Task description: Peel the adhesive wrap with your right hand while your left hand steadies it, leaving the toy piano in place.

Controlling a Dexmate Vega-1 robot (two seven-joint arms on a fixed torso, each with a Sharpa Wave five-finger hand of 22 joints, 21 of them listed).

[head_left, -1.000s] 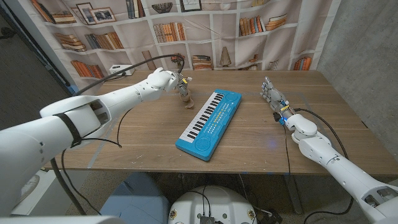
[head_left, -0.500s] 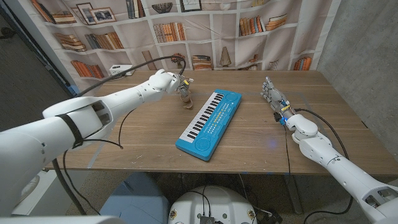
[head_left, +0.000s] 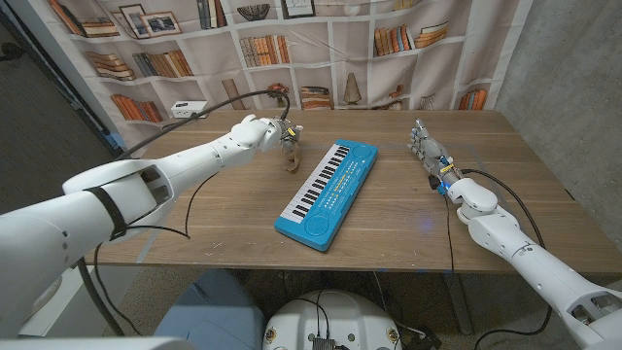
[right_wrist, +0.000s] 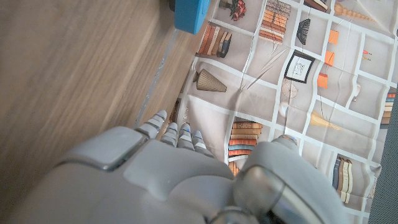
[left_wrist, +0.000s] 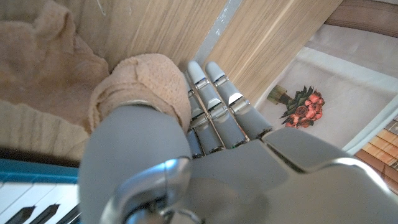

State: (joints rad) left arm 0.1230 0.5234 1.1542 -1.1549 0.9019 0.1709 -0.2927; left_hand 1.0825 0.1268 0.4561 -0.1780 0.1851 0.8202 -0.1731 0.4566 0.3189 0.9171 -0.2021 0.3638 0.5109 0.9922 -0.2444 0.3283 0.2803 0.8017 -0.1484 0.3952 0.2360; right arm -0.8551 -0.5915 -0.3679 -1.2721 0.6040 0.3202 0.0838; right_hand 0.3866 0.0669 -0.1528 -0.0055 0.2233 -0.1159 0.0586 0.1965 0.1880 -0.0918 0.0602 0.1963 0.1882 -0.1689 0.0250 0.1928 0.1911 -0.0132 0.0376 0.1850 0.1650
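Note:
A blue toy piano [head_left: 328, 192] lies slantwise in the middle of the wooden table [head_left: 408, 228]. Just beyond its far left end is the tan adhesive wrap [head_left: 289, 154], held by my left hand [head_left: 253, 129]. In the left wrist view the fuzzy tan wrap [left_wrist: 146, 84] sits between the thumb and fingers of my left hand [left_wrist: 211, 162], with a loose length of it spreading over the wood and the piano's keys [left_wrist: 31, 208] close by. My right hand [head_left: 425, 148] stands apart to the right of the piano, fingers up and holding nothing. The right wrist view shows my right hand [right_wrist: 168, 174] and a blue piano corner [right_wrist: 191, 14].
A bookshelf-printed curtain [head_left: 321, 49] hangs right behind the table's far edge. A black cable [head_left: 209, 102] arcs over the far left corner of the table. Bare wood lies between the piano and my right hand.
My left hand has shifted slightly rightward and nearer, still holding the wrap. The right hand and the piano have stayed where they were.

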